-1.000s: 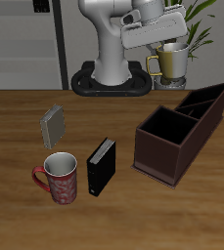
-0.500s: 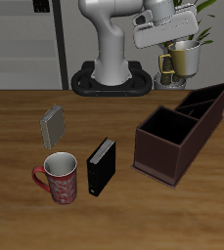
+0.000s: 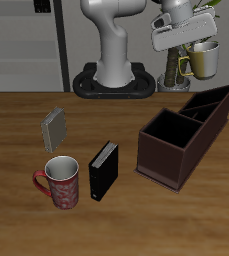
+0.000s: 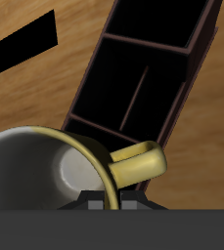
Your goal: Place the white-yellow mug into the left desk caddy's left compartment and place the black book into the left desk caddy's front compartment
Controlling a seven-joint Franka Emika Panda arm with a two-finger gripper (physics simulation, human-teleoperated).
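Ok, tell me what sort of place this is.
Probably a simulated study or office desk: a wooden table with a black book, a desk caddy, and a potted plant by dark shelving behind the robot.

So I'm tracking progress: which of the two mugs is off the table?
The white-yellow mug, held aloft above the left desk caddy; the red patterned mug stands on the table beside the black book.

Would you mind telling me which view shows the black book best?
The exterior view: the black book stands upright on the table beside the red mug, fully visible. The wrist view shows only part of it, along with the white-yellow mug and left desk caddy.
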